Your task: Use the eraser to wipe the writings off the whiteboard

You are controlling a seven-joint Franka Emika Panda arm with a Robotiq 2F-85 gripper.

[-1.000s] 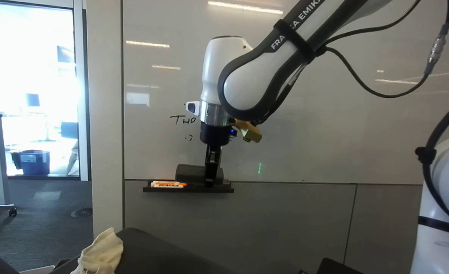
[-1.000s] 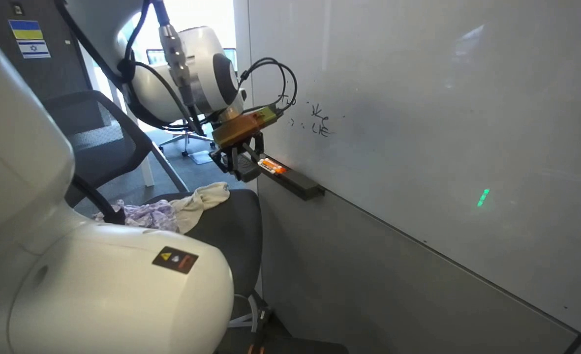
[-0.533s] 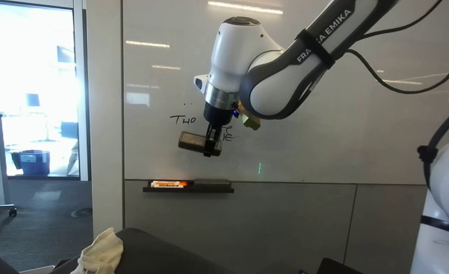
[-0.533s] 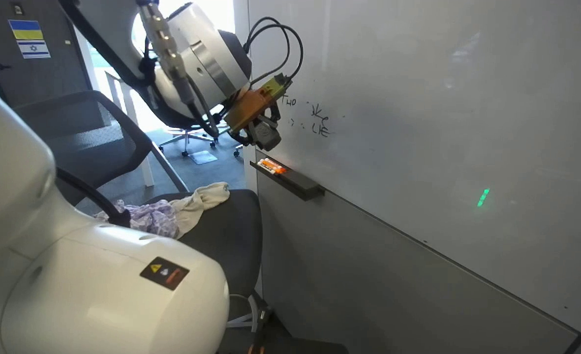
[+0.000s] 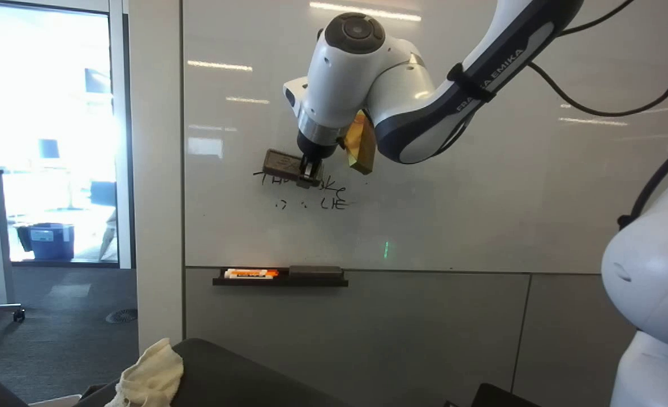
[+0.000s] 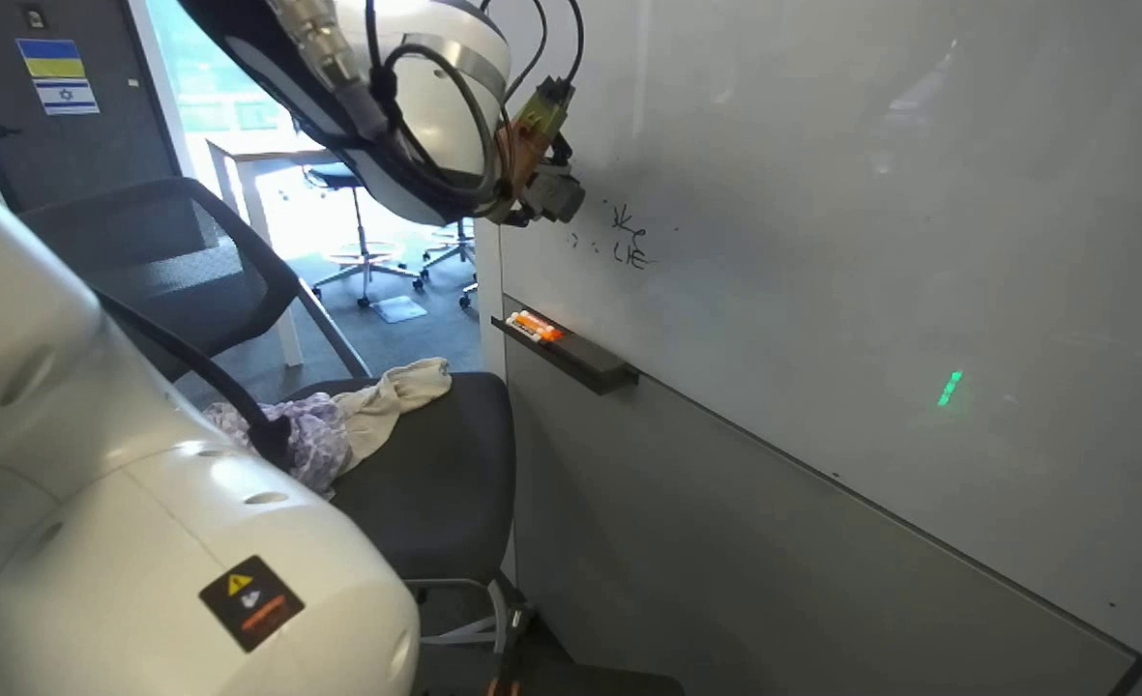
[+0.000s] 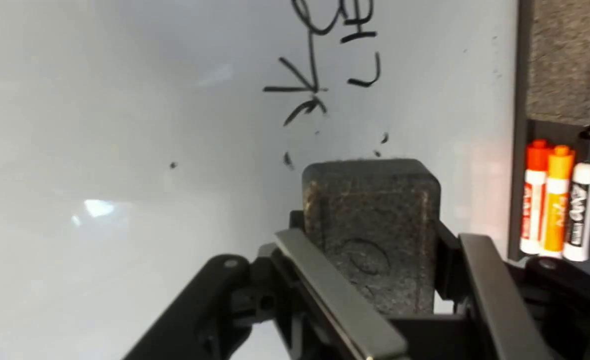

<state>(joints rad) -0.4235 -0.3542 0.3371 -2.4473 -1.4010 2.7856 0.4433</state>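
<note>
My gripper (image 5: 309,176) is shut on a dark grey-brown eraser (image 5: 280,164), which also shows in an exterior view (image 6: 559,196). In the wrist view the gripper (image 7: 372,237) has a finger on each side of the eraser (image 7: 369,210), whose far end sticks out past the fingertips. The whiteboard (image 5: 481,215) carries black writing (image 5: 334,203), also in the wrist view (image 7: 319,65). In an exterior view the eraser covers the top of the left word; in an exterior view the arm and eraser hide that word. I cannot tell whether the eraser touches the board.
A black tray (image 5: 280,282) on the board's lower edge holds several markers (image 5: 250,274) and a second grey block (image 5: 315,271). A chair (image 6: 435,483) with cloths (image 6: 392,401) stands beside the board. A green mark (image 6: 950,389) shows on the board.
My gripper has lifted the eraser from the tray's level up to the writing. The wrist has tilted, and the fingers now point more toward the board.
</note>
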